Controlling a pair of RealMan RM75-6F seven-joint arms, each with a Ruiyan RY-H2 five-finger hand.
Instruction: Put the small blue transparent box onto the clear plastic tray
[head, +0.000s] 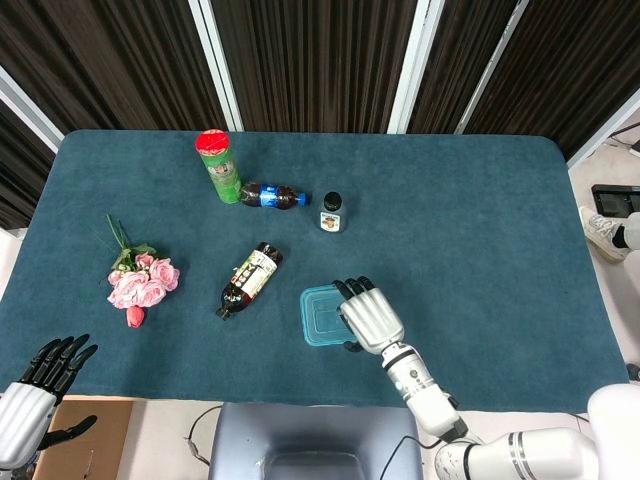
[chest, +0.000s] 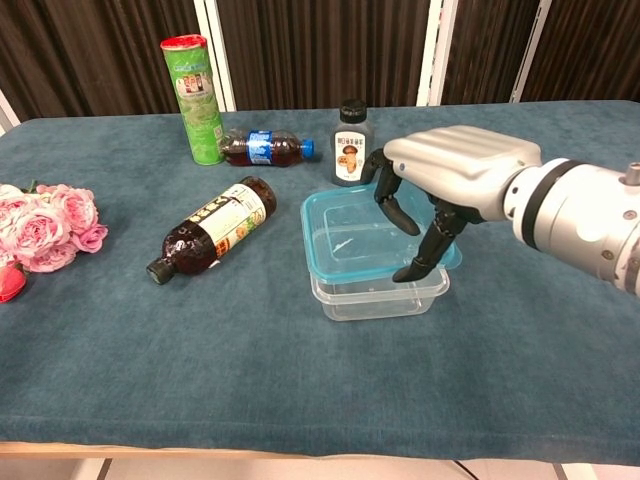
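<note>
On the table (head: 480, 230) before me: three bottles — two lying (chest: 207, 227) (chest: 262, 147), one upright (chest: 350, 143) — one green canister (chest: 196, 98), one rose bouquet (head: 140, 280), one blue box (chest: 362, 238), one clear tray (chest: 375, 295), and my two hands (head: 372, 318) (head: 45, 375).
</note>
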